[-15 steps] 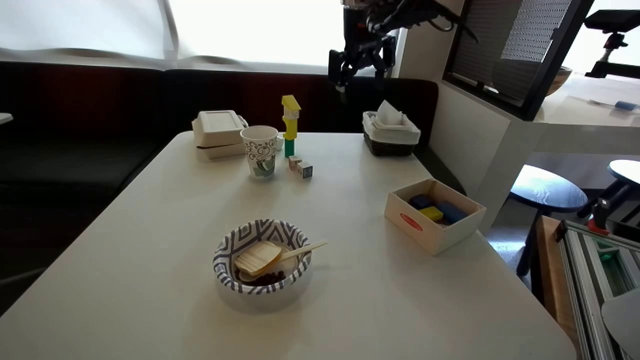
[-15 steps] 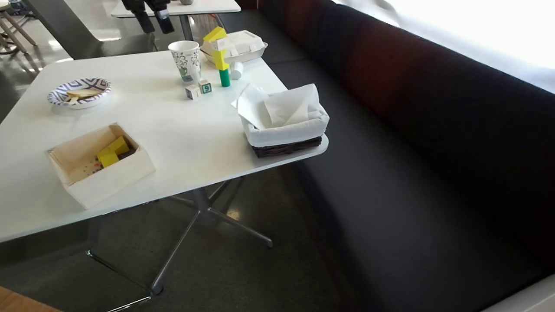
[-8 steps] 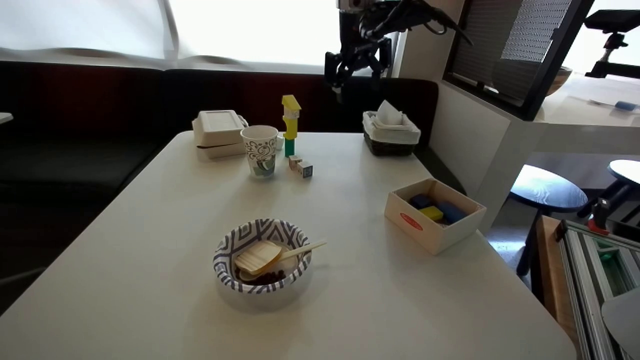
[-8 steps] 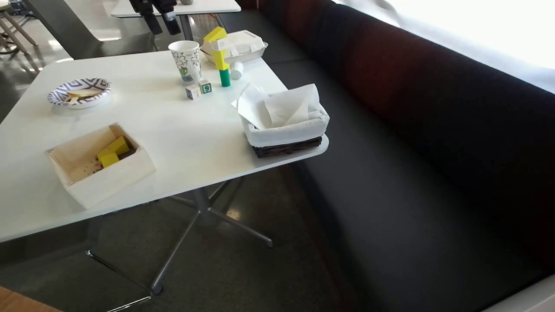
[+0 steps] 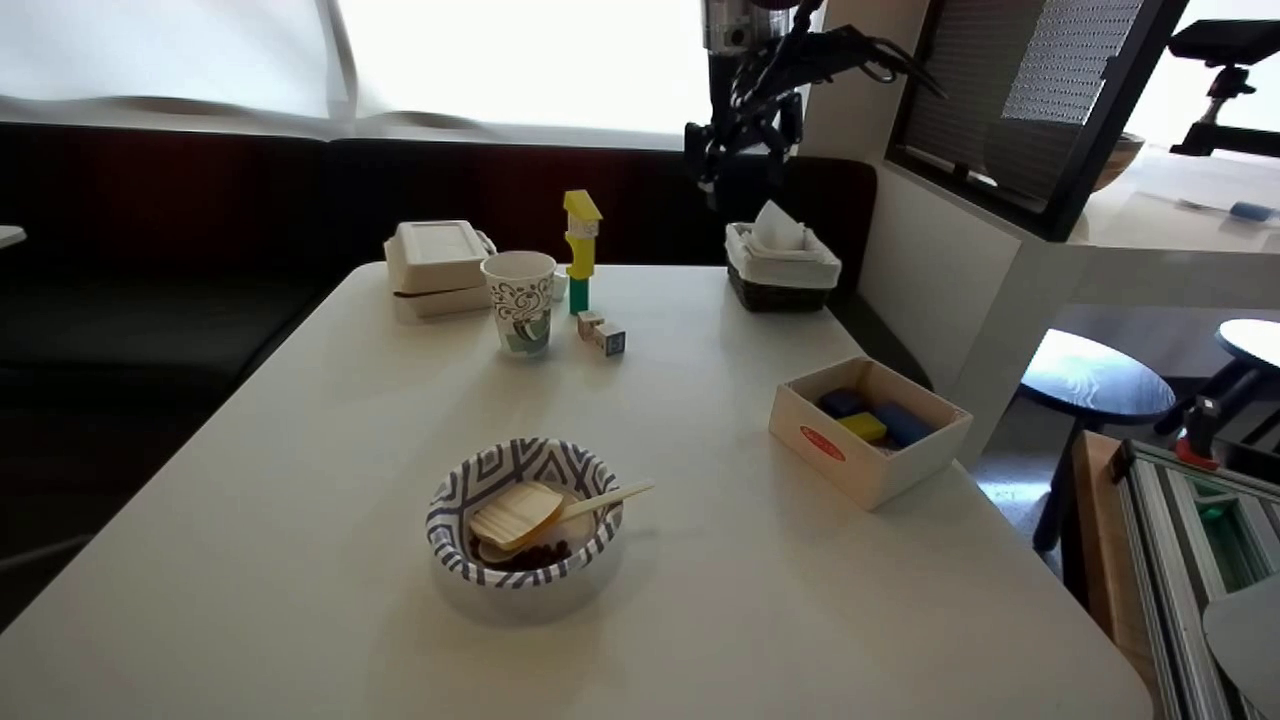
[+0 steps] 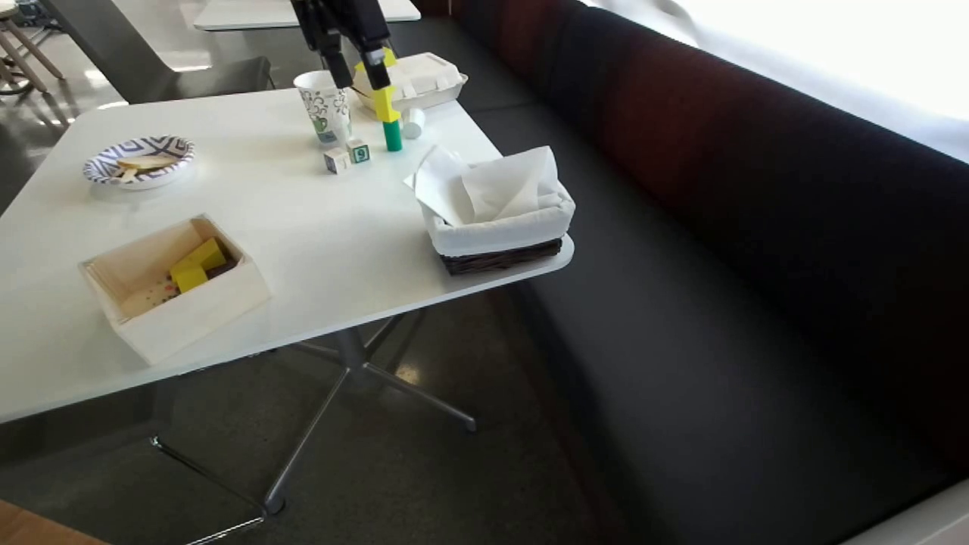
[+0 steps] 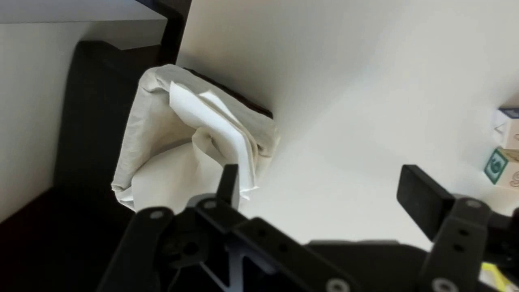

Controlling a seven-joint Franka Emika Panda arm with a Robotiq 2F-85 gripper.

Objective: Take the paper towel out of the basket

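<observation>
Thin white paper towel [image 6: 507,185], creased & bent, in white-lined, rect., dk-brown woven basket [image 6: 501,238], towel's pointed tip above rim; basket upright on white tabletop [image 6: 325,250], nr rounded corner.

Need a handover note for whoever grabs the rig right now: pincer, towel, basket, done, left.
Pincer: open, holding nothing, raised above the table, not touching the basket.
Paper towel: in the basket, sticking up above the white lining. There may be more than one.
Basket: on the table, close to its edge.
Done: no grasp yet, towel not out.
Left: move over the basket, grip the towel, lift it clear. Lining sits close around it, so a low grasp might catch cloth too.
</observation>
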